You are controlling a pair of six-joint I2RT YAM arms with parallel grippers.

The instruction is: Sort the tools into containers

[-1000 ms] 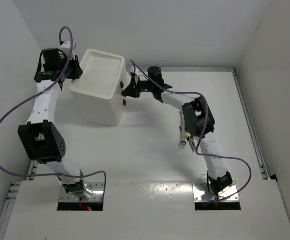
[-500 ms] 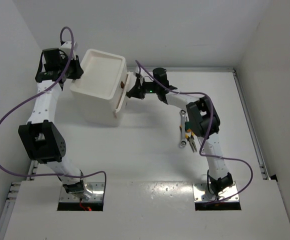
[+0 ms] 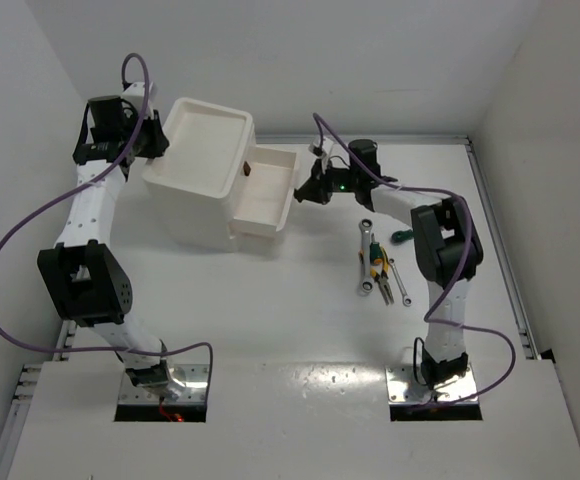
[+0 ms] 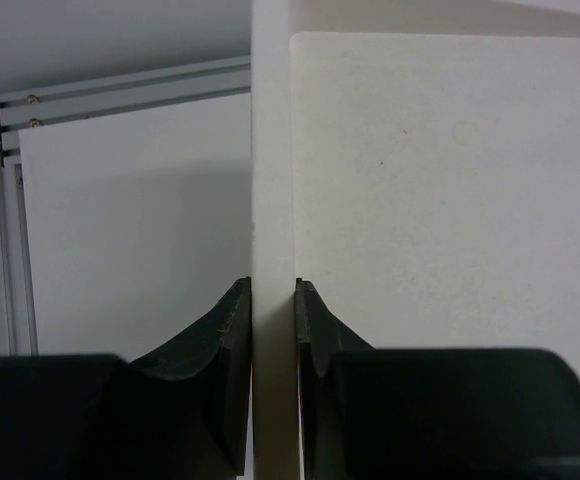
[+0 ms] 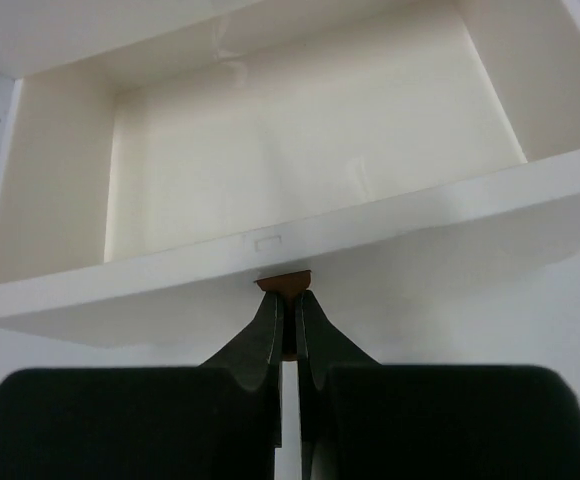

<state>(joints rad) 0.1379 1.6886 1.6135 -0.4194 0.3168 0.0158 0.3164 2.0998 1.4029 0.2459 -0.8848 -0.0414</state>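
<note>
The right gripper [image 5: 283,303] pinches tight on the small red-brown handle [image 5: 283,282] of a white drawer [image 5: 440,205]. The drawer stands open just past its fingertips, and all of its white floor shows. The left gripper [image 4: 273,290] squeezes the thin rim of the white cabinet [image 4: 273,150]. The top tray [image 4: 440,180] to the right of those fingers shows only its white floor. The tools [image 3: 375,262] lie bunched on the table [image 3: 300,320], to the right of the right fingers and well apart from the drawer, with open room all round them
</note>
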